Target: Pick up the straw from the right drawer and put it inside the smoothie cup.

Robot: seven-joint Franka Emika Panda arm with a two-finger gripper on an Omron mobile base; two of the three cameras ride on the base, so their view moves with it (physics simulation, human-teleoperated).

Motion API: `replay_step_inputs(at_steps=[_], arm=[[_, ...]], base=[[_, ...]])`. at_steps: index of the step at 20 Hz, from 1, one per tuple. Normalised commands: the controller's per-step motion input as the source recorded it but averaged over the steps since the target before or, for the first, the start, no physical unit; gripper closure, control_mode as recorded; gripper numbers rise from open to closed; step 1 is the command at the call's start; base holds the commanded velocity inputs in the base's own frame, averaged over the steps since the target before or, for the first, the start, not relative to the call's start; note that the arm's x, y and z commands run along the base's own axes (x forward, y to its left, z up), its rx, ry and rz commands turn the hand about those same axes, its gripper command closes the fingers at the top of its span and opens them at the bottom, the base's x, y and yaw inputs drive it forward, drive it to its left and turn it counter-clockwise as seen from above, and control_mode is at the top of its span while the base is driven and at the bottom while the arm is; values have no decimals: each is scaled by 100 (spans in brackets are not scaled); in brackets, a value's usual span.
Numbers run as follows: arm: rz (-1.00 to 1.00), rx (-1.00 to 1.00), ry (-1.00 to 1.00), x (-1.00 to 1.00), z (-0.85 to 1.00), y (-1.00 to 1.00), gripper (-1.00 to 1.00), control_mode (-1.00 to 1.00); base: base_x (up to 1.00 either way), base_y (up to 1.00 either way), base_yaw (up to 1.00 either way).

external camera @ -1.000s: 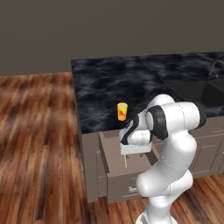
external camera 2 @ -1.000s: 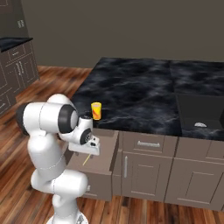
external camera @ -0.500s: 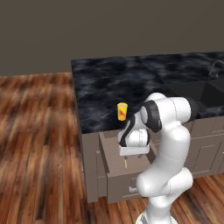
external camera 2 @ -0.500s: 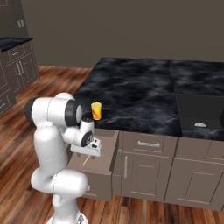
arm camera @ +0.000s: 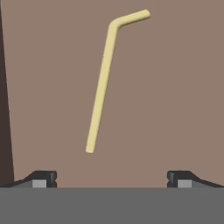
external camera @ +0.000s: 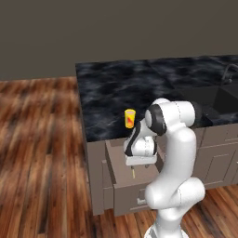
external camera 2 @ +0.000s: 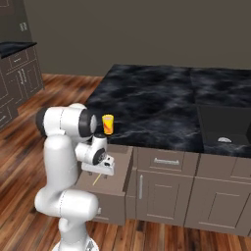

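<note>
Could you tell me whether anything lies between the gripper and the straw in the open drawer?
Nothing visible does. In the hand view the straw lies flat and alone on the bare floor of the right drawer, and the gripper hangs above it with jaws wide open, the straw's near end between the fingertips' lines.

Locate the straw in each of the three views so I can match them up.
Left base view: the straw pokes out just under the gripper, in the right drawer.
Right base view: below the hand, on the drawer floor.
Hand view: upper centre, bent tip top right.
Shared landmark: the drawer's brown floor.
</note>
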Motion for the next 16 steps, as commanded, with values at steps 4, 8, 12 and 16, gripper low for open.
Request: replay_step_inputs(at_steps=[4, 8, 12, 16], arm=[[-1, 0, 0, 21, -24, 0, -100, -100], [-1, 0, 0, 21, -22, 0, -100, -100], [0, 0, 0, 21, -22, 0, -100, -100], [0, 0, 0, 21, -20, 0, -100, -100]], base=[[0, 0, 0], [0, 0, 0], [0, 0, 0], [0, 0, 0]])
